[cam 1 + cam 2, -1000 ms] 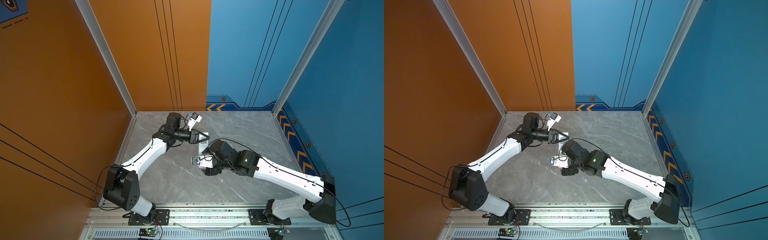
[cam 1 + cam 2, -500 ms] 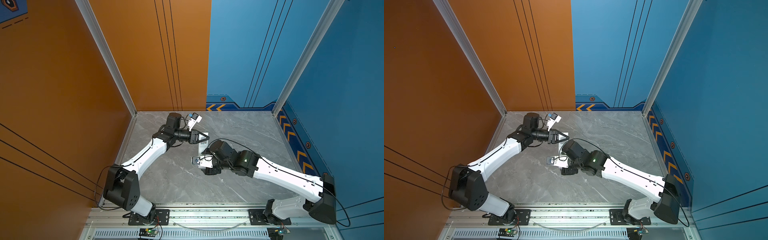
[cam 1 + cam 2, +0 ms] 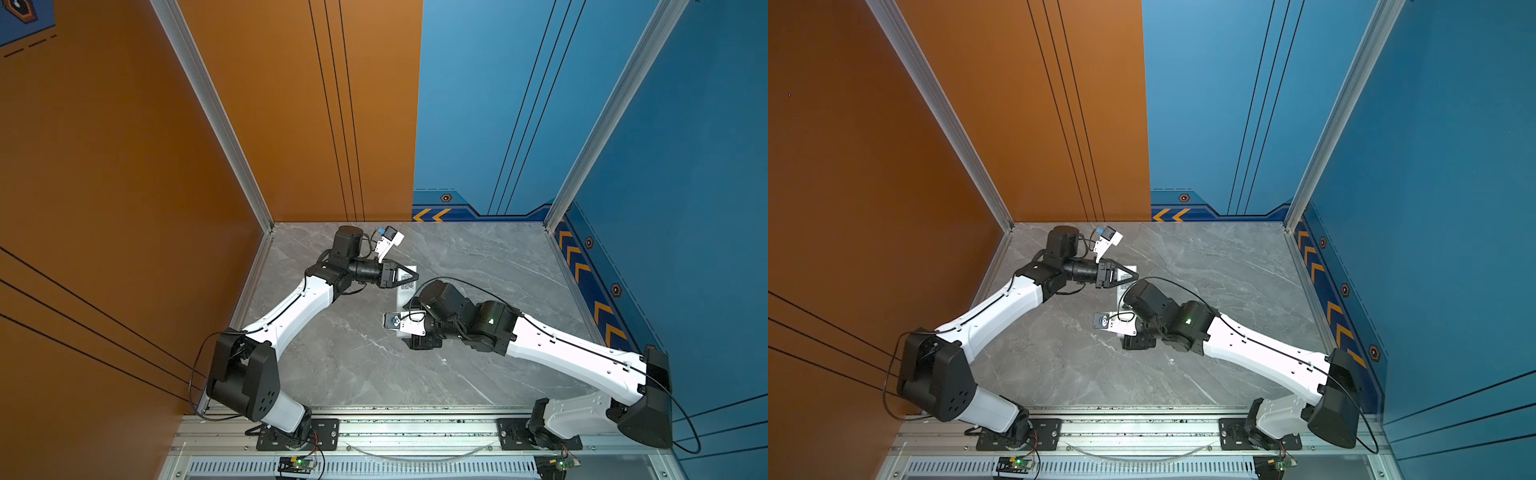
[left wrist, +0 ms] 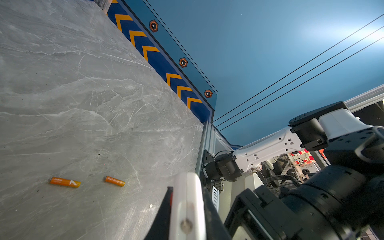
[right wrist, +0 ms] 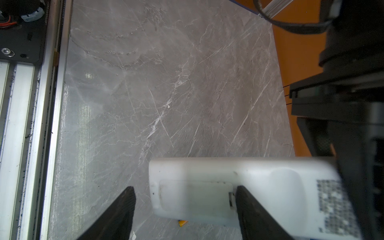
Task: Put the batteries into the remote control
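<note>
While the remote is held off the bench, the scene reads from near to far as follows.

Right hand: its two dark fingers stand wide apart, straddling the battery cover on the remote's back; one finger tip sits at the cover's latch end, the other just off the remote's end. It grips nothing. The placing suggests it is lined up to work the cover off.

Battery cover: a flat panel, seemingly in place on the compartment, so loading has not begun.

Remote control: white, back side up with a printed code label at one end, lifted clear of the bench so the other arm can reach its back. In a top view it shows as a white strip between the two arms.

Left hand: closed tight on the remote's far end, pinching it front to back, likely to steady it as a brace.

Batteries: two orange cells and lie loose on the bench, apart from each other and beyond the remote, waiting.

Bench: grey marble surface, otherwise bare around the arms.
</note>
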Controlling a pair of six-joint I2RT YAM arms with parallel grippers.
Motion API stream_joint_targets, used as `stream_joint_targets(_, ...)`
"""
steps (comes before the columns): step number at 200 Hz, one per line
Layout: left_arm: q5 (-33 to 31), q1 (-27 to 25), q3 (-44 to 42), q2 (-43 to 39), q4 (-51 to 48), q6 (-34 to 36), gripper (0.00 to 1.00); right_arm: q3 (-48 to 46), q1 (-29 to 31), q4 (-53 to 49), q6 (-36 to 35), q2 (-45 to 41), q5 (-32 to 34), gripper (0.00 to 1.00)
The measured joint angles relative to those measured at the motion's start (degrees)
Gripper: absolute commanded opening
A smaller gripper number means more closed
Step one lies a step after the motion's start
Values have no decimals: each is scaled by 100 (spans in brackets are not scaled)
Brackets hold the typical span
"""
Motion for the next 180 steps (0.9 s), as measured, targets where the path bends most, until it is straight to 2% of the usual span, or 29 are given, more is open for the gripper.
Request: stream_joint_targets(180, 4, -2, 0, 0, -109, -2, 0, 15, 83, -195, 105, -140, -42, 73)
